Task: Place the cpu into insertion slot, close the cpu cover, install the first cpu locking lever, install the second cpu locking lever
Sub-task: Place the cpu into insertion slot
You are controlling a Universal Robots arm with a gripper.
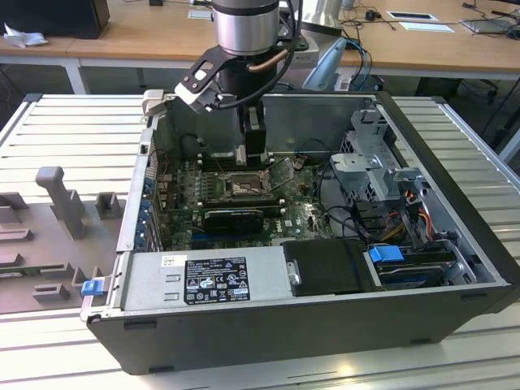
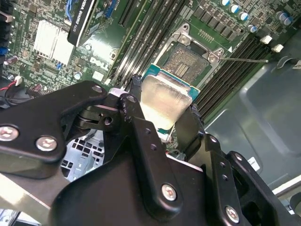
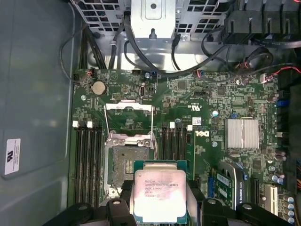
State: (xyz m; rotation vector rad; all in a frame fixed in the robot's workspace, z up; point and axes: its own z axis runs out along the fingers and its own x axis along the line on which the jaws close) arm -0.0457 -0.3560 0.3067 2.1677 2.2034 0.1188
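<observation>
Two black fingers (image 2: 133,92) of the hand (image 2: 164,113) are clenched on opposite edges of the small, flat, square silvery-beige cpu (image 3: 160,193). It hangs between them, partly over the dark-rimmed square insertion slot (image 3: 126,162), whose brownish centre is uncovered. The thin silver cpu cover (image 3: 129,106) lies flipped open beside the slot.

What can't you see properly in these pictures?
- First wrist view: the cpu covers one corner of the insertion slot, and its print is too small to read.
- Second wrist view: the end effector hides the cpu's near edge.
- Exterior view: the power supply hides the motherboard's near edge.
</observation>
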